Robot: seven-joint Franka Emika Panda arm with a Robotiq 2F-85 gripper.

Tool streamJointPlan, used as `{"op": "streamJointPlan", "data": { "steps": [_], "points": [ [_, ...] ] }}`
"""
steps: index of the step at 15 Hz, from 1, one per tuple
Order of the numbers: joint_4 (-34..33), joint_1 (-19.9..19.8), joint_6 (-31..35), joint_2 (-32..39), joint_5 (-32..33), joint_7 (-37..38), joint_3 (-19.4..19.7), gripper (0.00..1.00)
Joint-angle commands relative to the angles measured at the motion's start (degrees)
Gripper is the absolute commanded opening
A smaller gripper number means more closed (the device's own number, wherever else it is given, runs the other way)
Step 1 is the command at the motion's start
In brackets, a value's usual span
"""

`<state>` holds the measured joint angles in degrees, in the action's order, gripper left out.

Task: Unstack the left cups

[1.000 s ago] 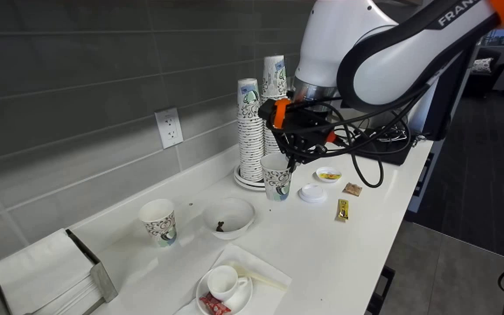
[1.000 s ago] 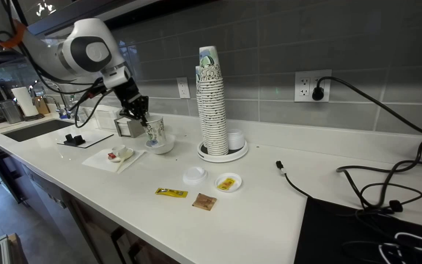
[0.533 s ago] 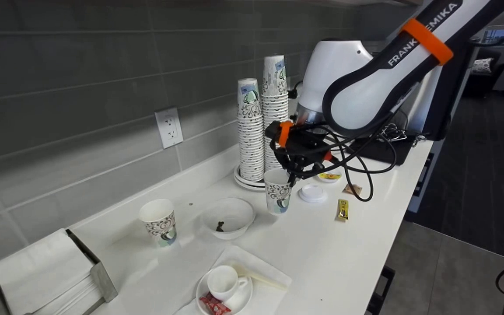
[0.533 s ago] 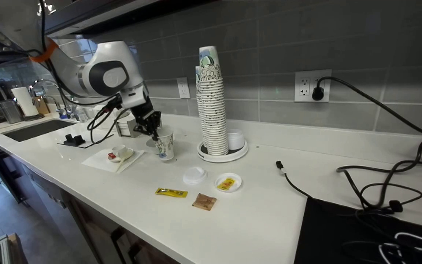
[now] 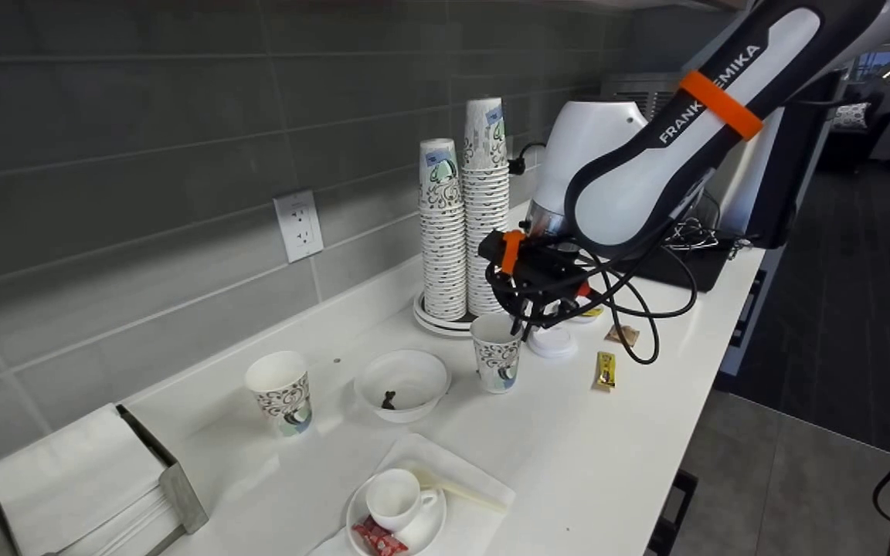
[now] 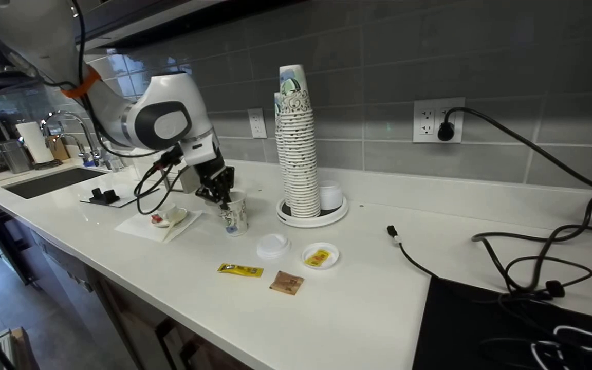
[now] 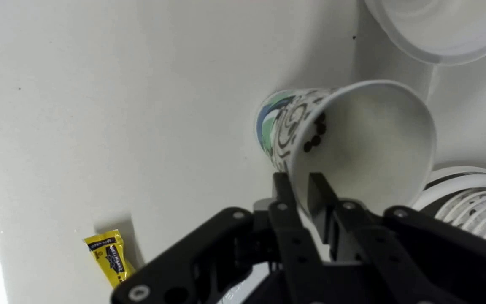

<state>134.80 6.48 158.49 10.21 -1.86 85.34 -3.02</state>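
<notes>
A white paper cup with dark scroll print (image 5: 497, 363) stands on the counter right of the bowl; it also shows in an exterior view (image 6: 235, 218) and in the wrist view (image 7: 373, 139). My gripper (image 7: 298, 181) is slightly open at its rim, one finger inside the cup, one outside, with a gap between wall and inner finger. The gripper also shows in both exterior views (image 5: 521, 330) (image 6: 224, 206). Dark spots show inside the cup. A matching cup (image 5: 279, 392) stands apart at the left by the wall; it is hidden in the remaining views.
A white bowl (image 5: 402, 384) sits between the two cups. Tall cup columns (image 5: 445, 255) (image 6: 300, 159) stand on a round tray (image 6: 312, 222) close behind the gripper. Lids (image 6: 274, 245), a yellow packet (image 5: 606, 369) and a saucer with a small cup (image 5: 396, 498) lie nearby.
The arm has come down with the cup, from above the counter and beyond the bowl, onto the counter beside it. The fingers now show apart at the rim. The cup at the left has not moved.
</notes>
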Motion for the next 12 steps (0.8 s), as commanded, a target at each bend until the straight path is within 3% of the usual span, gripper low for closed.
{"op": "streamJointPlan", "data": {
  "steps": [1, 5, 8, 12],
  "points": [
    [0.7, 0.3, 2.1, -2.0, -1.5, -2.5, 0.4, 0.50],
    [2.8, 0.4, 0.6, -8.9, -2.4, -9.8, -1.4, 0.78],
    [2.4, 0.9, -4.7, -13.4, -1.6, -18.2, -2.7, 0.98],
    [1.3, 1.9, -14.7, -18.0, -2.5, -28.7, -4.7, 1.00]
  ]
}}
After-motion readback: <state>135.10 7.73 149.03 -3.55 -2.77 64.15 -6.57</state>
